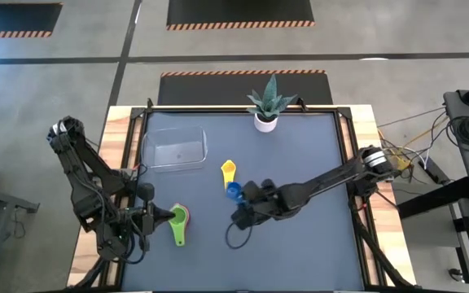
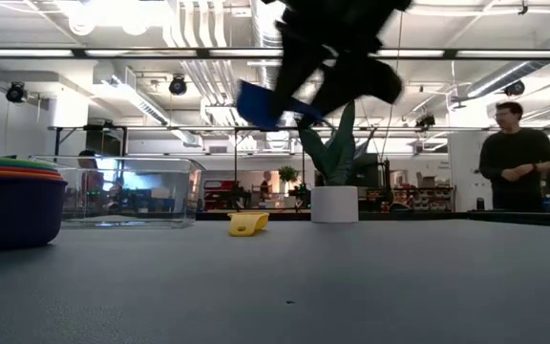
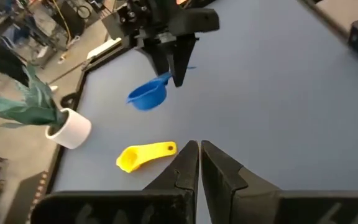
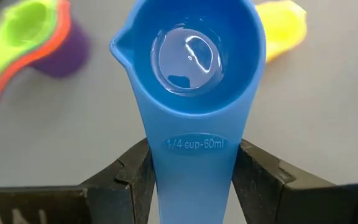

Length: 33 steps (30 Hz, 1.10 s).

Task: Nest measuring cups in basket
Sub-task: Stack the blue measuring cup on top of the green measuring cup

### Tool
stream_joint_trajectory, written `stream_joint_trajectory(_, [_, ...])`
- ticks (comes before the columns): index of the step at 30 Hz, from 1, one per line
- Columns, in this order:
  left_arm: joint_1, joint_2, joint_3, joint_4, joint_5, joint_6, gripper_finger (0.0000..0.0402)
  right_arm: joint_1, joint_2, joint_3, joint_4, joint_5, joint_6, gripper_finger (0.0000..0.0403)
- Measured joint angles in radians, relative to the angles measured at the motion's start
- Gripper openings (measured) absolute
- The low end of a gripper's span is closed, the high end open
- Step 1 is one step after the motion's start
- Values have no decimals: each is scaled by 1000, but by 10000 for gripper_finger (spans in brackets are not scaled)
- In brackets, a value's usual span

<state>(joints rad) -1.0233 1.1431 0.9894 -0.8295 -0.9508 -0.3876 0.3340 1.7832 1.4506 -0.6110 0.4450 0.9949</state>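
While the right tool pinches the blue cup by its handle, the cup hangs above the table.

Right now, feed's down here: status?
Right gripper shut on blue cup, lifted. Left gripper shut, by nested stack. Yellow cup loose. Basket empty.

Grey floor; bright ceiling lights overhead.

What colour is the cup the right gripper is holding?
Blue. The right gripper clamps the cup by its handle; the right wrist view shows it best.
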Motion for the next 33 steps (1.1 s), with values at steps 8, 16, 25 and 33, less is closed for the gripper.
stream_joint_trajectory(8, [-96,0,0,-1,54,-154,0,0,210,331,-3,-57,-217,169])
stream_joint_trajectory(16, [-175,0,0,-4,47,-227,0,-13,428,656,-31,-159,-357,169])
stream_joint_trajectory(25, [-177,0,0,-6,43,-228,0,-46,609,908,-71,-191,-424,169])
stream_joint_trajectory(33, [-177,0,0,-8,41,-227,0,-60,623,892,-31,-183,-499,169])
